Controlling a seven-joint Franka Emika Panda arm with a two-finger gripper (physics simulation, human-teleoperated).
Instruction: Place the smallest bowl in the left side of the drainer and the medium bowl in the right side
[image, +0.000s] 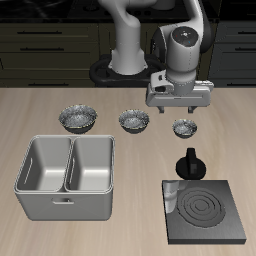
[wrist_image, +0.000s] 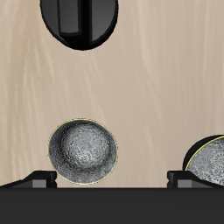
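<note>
Three bowls sit behind the drainer (image: 65, 175); pincer (image: 180, 104) above.

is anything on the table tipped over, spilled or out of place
Nothing stands out. The three bowls, the smallest bowl, the medium bowl and the largest bowl, sit upright in a row behind the drainer, whose compartments hold nothing. The gripper hangs above the smallest bowl.

Exterior high, frontal; wrist close, probably straight down.
</note>
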